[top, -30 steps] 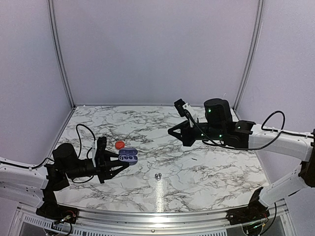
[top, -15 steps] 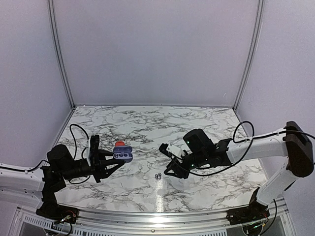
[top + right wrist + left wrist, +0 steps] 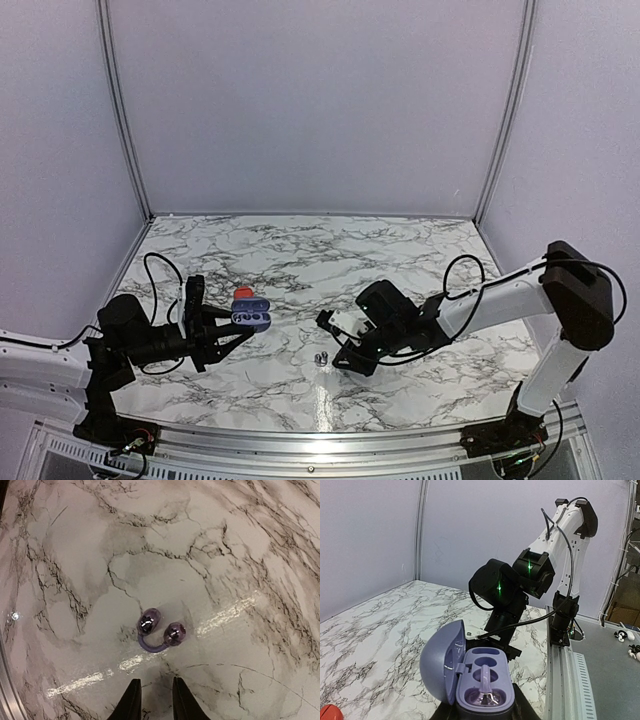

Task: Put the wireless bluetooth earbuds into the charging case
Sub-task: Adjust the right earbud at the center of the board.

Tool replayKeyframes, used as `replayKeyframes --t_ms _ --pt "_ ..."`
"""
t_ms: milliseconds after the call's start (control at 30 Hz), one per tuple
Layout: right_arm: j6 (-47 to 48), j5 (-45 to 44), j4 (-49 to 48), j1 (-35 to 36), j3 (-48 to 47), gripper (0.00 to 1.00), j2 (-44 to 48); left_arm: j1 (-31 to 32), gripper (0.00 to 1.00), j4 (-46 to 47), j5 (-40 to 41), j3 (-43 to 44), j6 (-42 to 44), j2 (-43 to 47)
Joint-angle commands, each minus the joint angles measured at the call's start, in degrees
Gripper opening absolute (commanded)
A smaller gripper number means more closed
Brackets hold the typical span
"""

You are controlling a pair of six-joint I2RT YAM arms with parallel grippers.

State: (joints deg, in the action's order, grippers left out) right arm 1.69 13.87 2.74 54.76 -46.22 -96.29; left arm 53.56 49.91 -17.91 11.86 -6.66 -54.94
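My left gripper (image 3: 232,328) is shut on the lilac charging case (image 3: 249,317), held above the table's left side with its lid swung open. In the left wrist view the charging case (image 3: 485,677) shows one earbud (image 3: 487,692) in its near socket, while the other sockets are bare. A second earbud (image 3: 161,629), two glossy dark-purple bulbs joined by a lilac curved stem, lies on the marble just beyond my right gripper (image 3: 155,700). That gripper stands open, low over the table, with nothing between its fingers. From above, this earbud (image 3: 321,358) sits just left of the right gripper (image 3: 337,360).
A small red object (image 3: 243,293) lies on the marble behind the left gripper and appears at the left wrist view's bottom corner as a red object (image 3: 329,713). A metal rail (image 3: 320,435) runs along the near table edge. Grey walls enclose the back and sides.
The right arm swung down from mid-table height to low beside the loose earbud, and its jaws parted. The left arm drew back slightly with the case.
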Motion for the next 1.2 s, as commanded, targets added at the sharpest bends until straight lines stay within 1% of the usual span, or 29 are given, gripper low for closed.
replayKeyframes --t_ms 0,100,367,600,767,967,1167 --pt "-1.43 -3.00 1.30 0.34 -2.90 0.20 -2.61 -0.30 0.00 2.38 0.20 0.54 0.35 0.07" --pt "-1.43 -3.98 1.60 0.34 -5.09 0.17 -5.34 -0.30 0.00 2.38 0.32 0.46 0.17 0.37" --pt "-0.65 -5.42 1.85 0.26 -11.38 0.14 -11.41 -0.30 0.00 2.21 0.86 -0.17 0.52 1.50" --pt "3.90 0.15 3.68 0.21 -18.08 0.15 -15.78 -0.46 0.00 2.04 0.95 -0.43 0.77 2.00" --pt "1.71 1.44 3.64 -0.38 -16.44 0.24 -12.20 -0.69 0.00 1.59 1.09 -0.69 0.73 2.89" --pt "-3.71 1.52 3.05 -1.71 -13.29 0.37 -7.79 -0.78 0.00 1.51 0.74 -0.37 0.91 2.56" --pt "-5.84 2.92 2.97 -1.72 -12.30 0.38 -7.90 -0.91 0.00 1.51 0.37 0.01 1.04 1.87"
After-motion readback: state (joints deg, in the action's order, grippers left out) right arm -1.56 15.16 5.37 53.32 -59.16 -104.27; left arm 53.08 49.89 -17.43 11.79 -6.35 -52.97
